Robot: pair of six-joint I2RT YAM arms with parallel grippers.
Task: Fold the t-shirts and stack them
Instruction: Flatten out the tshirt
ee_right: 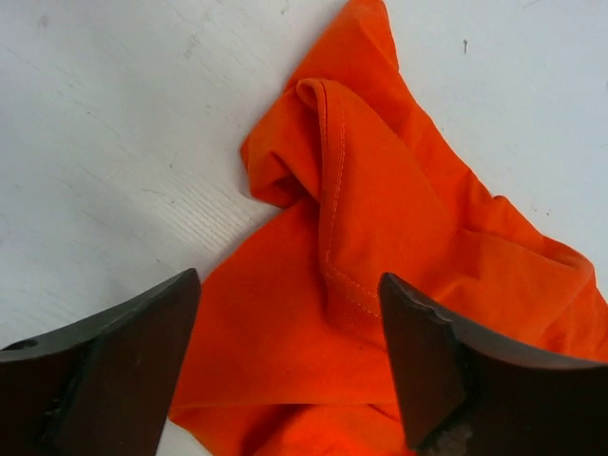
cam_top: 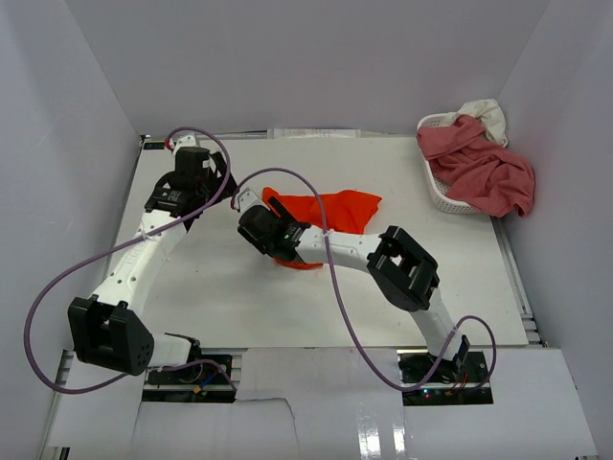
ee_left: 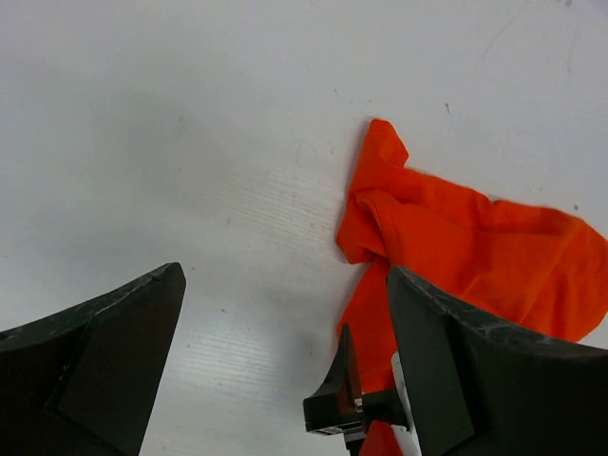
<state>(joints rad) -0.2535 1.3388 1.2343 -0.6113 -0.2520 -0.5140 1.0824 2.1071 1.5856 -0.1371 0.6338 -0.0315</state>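
Broadly, the white bench (cam_top: 220, 287) is carrying everything: at its far right corner a white basket (cam_top: 436, 187) is holding a rose-pink shirt (cam_top: 484, 168), which is spilling over the rim, with a cream one (cam_top: 484, 113) tucked behind it. Near the middle the orange-red t-shirt (cam_top: 335, 209) is lying crumpled in a loose heap, not yet spread. The right arm (cam_top: 354, 251) is reaching across it, its jaws standing wide apart just above the cloth and gripping nothing. The left arm (cam_top: 144, 254) is holding its jaws even wider over bare bench just left of the shirt's left tip. The fabric is looking thin, light and limp, so it is likely going to drape and bunch rather than keep a shape, and a pinch mid-cloth would only be gathering folds. The stitched sleeve hem (ee_right: 332, 190), showing between the right jaws, is offering the firmer edge to take.
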